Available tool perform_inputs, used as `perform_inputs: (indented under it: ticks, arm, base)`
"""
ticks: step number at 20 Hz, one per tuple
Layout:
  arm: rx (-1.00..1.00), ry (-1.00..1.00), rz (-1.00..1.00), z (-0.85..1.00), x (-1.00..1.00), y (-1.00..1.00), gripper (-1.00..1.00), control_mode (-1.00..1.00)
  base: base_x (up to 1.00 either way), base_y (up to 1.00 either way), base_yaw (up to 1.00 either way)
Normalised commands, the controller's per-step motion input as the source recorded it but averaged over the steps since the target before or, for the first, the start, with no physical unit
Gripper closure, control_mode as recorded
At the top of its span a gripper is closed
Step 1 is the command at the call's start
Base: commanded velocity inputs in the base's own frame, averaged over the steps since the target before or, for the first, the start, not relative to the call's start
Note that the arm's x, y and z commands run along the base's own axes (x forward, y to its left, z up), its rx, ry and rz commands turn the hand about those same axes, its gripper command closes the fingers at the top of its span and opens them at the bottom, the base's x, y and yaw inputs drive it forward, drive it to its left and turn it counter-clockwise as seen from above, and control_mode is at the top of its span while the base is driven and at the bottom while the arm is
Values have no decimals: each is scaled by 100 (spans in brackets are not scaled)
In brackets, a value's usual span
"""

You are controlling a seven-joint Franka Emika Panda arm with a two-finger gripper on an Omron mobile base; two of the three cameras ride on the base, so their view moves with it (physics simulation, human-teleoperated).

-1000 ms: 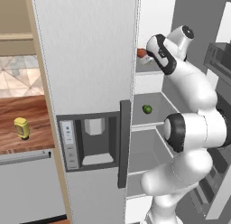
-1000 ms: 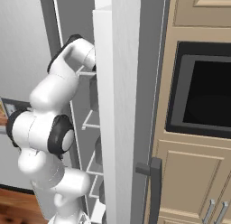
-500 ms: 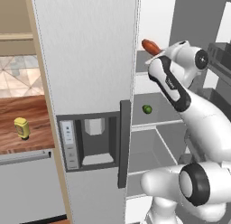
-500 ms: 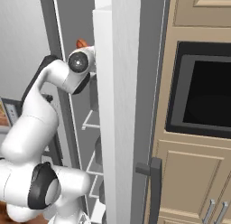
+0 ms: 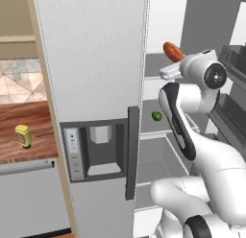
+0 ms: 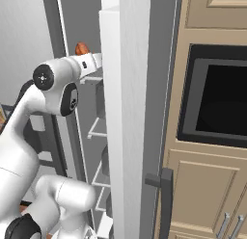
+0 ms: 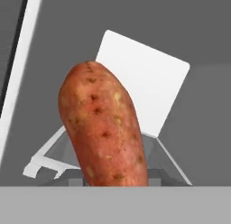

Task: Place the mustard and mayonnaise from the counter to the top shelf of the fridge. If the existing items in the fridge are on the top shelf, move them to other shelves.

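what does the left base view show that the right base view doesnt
Left base view alone: the yellow mustard on the wooden counter, a small green item on a lower fridge shelf, and the dispenser in the closed door. Right base view alone: the dark oven and beige cabinets. Both share the white arm holding the sweet potato up by the top shelf.

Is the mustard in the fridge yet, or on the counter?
On the counter: the mustard stands upright on the wooden counter, left of the fridge door.
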Motion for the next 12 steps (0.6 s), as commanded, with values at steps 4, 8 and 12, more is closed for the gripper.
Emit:
perform_inputs:
  ticks: [4, 8, 12]
  arm:
    - [11, 41, -22, 44, -100, 0, 100, -100]
    - [3, 59, -18, 1, -100, 0, 100, -100]
    - [-5, 64, -7, -84, -100, -8, 100, -100]
  base:
    - [0, 0, 0]
    - [0, 0, 0]
    - [0, 0, 0]
